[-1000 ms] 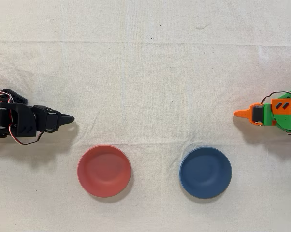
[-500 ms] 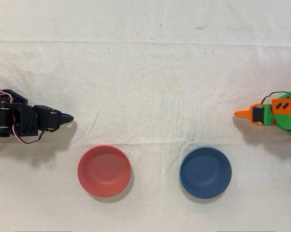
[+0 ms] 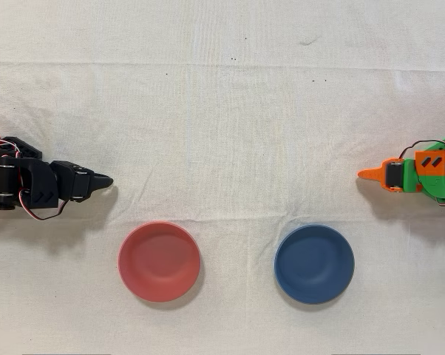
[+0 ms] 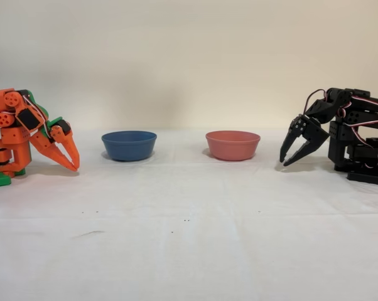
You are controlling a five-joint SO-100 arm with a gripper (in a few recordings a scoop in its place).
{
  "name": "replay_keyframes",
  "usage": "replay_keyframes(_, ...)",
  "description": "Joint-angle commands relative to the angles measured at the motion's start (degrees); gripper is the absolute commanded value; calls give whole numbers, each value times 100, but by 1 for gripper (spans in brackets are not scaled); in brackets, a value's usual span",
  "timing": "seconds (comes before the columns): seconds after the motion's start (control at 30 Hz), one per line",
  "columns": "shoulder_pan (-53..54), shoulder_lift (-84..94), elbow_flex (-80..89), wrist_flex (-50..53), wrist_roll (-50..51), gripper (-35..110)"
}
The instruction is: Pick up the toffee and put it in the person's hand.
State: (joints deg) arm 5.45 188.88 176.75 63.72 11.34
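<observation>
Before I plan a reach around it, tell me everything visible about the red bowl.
The red bowl is a small, round, shallow dish, matte coral-red and plastic-looking. It is empty and sits upright on the white cloth. In the overhead view it lies below and right of the black gripper, left of the blue bowl. Nothing touches it but the cloth.

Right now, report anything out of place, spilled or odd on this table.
Nothing is spilled or tipped: the red bowl and blue bowl sit upright and empty. The odd part: neither view shows a toffee or a hand. The black arm's gripper hangs with jaws slightly apart, holding nothing.
</observation>
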Motion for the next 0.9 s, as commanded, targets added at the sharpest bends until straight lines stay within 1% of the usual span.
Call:
replay_keyframes(0.0,44,404,79,-9,70,2)
replay_keyframes(0.2,44,404,79,-9,79,0)
replay_keyframes(0.87,44,404,79,-9,79,0)
